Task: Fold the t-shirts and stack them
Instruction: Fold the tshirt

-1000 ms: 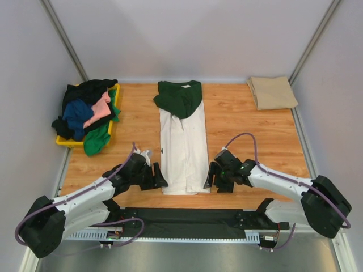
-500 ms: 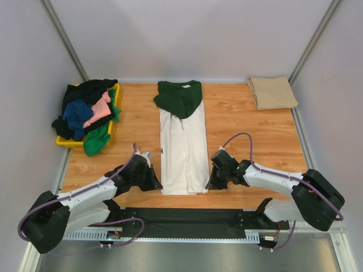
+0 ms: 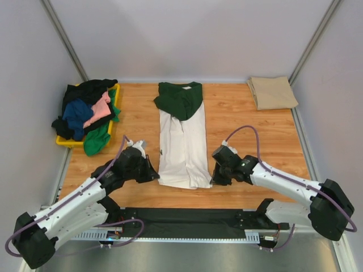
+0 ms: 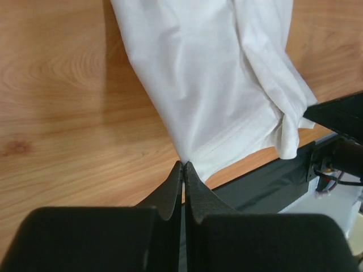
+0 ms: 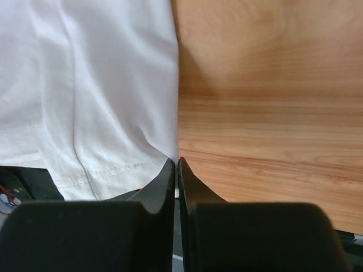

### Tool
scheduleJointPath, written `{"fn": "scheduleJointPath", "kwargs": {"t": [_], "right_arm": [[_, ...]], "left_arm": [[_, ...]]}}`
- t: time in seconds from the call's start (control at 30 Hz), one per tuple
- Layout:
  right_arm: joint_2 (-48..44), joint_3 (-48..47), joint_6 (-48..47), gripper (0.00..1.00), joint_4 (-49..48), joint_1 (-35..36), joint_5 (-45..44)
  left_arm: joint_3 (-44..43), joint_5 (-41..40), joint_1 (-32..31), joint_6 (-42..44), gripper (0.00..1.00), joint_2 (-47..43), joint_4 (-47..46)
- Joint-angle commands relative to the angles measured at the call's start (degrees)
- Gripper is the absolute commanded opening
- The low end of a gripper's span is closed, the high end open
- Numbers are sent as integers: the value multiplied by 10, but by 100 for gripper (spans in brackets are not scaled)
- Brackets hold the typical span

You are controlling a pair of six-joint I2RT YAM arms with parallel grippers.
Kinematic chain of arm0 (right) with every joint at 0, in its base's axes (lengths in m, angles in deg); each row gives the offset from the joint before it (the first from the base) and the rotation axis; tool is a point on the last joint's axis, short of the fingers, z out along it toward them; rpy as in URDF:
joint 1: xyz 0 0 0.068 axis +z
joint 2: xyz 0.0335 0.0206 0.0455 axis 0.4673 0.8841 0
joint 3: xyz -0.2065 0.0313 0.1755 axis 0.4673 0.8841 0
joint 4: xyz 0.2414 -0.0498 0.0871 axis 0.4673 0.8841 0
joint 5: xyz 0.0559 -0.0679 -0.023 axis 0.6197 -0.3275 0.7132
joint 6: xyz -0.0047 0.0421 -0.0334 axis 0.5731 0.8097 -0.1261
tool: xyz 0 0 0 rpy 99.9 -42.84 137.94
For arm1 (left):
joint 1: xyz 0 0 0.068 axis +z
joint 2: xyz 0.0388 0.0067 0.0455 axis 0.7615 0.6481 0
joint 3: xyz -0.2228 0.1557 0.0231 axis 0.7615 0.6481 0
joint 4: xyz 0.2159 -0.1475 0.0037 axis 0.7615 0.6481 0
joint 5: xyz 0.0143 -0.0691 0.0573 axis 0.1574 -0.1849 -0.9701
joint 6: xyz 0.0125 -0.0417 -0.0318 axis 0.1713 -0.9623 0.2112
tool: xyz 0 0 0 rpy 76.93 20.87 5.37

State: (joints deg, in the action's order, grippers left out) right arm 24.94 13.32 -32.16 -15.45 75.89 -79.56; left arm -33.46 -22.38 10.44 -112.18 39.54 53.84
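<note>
With your left gripper (image 4: pixel 182 165) and right gripper (image 5: pixel 176 161) clamped on the cream t-shirt's (image 3: pixel 182 150) 2 hem corners, the lengthwise fold is in hand: carry both evenly toward the collar.

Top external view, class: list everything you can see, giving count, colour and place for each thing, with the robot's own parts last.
cream t-shirt: one, cream with dark green sleeves folded over its far end, lengthwise at the table's middle
tan t-shirt: one, tan, folded, far right corner
pile of t-shirts: count unclear, black, blue, pink and green, heaped in the tray
yellow tray: one, yellow, far left
table: one, light wood
left gripper: one, black, shut on the cream t-shirt's near left corner
right gripper: one, black, shut on its near right corner
</note>
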Motion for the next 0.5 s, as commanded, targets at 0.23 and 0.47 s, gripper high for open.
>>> {"fn": "scheduleJointPath", "kwargs": {"t": [0.23,0.47], "right_arm": [[91,-237,-134,0,86,-87,-78],[245,-398,-216,0,95,-156,-47]], "left_arm": [[-226,-126,25,100,0,150,104],[-363,-99,109,159,0,320,98]]}}
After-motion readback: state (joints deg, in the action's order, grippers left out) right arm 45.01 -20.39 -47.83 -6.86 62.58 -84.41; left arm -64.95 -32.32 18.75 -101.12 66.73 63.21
